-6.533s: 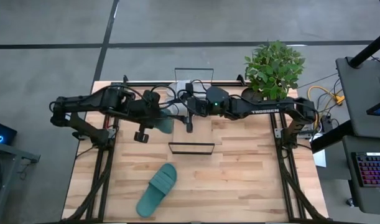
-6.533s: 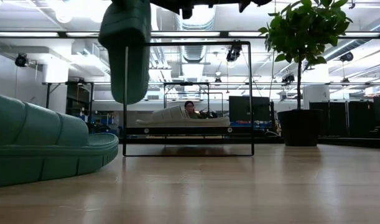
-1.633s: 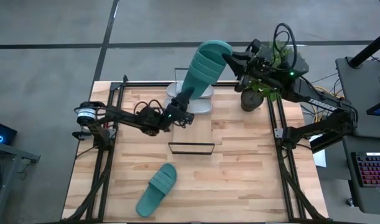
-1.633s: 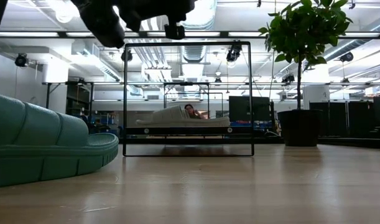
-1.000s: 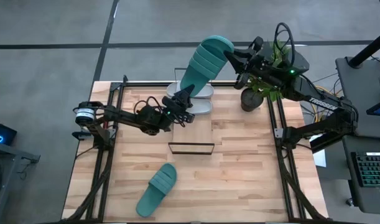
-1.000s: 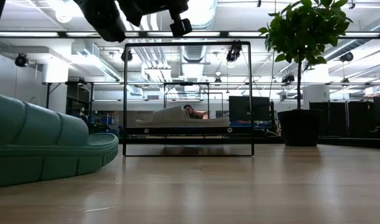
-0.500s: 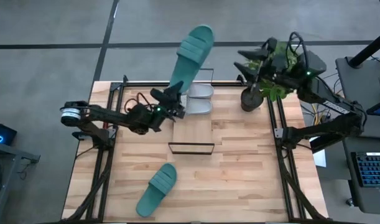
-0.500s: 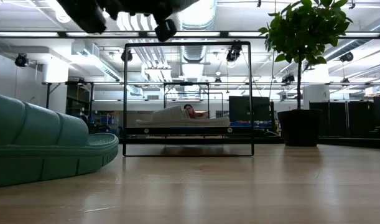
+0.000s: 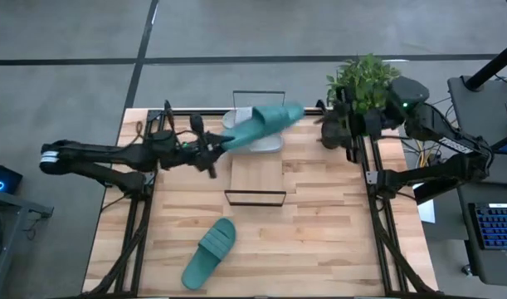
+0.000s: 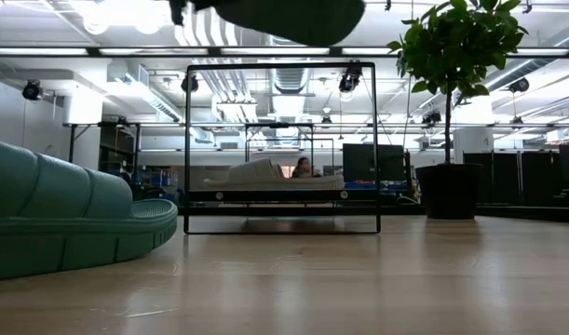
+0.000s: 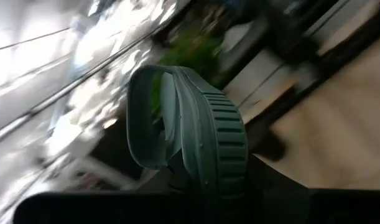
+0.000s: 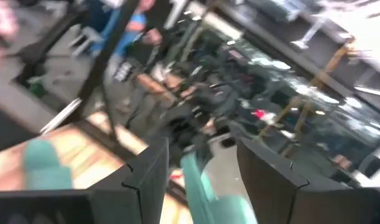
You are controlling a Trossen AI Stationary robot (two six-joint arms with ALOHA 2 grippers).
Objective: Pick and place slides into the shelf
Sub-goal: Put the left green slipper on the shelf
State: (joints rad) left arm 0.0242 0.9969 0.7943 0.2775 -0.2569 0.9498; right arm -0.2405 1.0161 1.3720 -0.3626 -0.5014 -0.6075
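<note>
The wooden table [image 9: 319, 216] carries a teal slide [image 9: 209, 253] at lower left, the shelf [image 9: 255, 176] at centre, a potted plant [image 9: 361, 87] at upper right.

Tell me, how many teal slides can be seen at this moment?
2. One teal slide is held up by the left gripper above the back of the shelf. The other lies on the table near the front edge. None seems hidden.

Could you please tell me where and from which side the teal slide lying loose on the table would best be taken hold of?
Probably by its ribbed strap. The loose teal slide lies flat, sole down, near the table's front-left, strap arching upward. A pincer coming straight down could put one finger under the arch. The left pincer already holds the other teal slide; the right pincer is open.
</note>
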